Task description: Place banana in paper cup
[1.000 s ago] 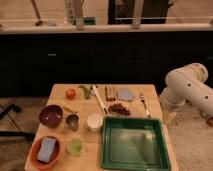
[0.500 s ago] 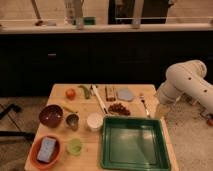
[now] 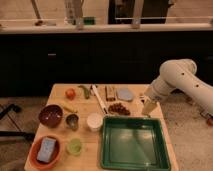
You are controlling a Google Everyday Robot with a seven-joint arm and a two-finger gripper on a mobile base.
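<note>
Leftward the bulky white arm has swung since a second ago, bringing the pale gripper (image 3: 148, 106) in from beyond the table's right side. It now hangs pointing down over the right edge of the light wooden table (image 3: 89, 157), and from where I stand I cannot tell whether it is open or closed; it holds nothing that I can see. At its 9 o'clock, near it, lies a dark reddish clump of small fruit (image 3: 118, 108), and at its 10 o'clock a flat grey-blue disc (image 3: 124, 94). At its 7 o'clock sits the big square green plastic tray (image 3: 132, 143). Farther out, between 8 and 9 o'clock, stands the short round white paper cup (image 3: 94, 121), just off the tray's upper left corner, with a small dark metal cup (image 3: 72, 120) just beside it at its 9 o'clock. The slim yellow toy banana (image 3: 69, 108) lies flat on the wood at the paper cup's 10 o'clock, apart from it and well away from the gripper, beside a dark red bowl (image 3: 51, 115). At 12 o'clock from the banana sits a round orange-red fruit (image 3: 70, 93).
</note>
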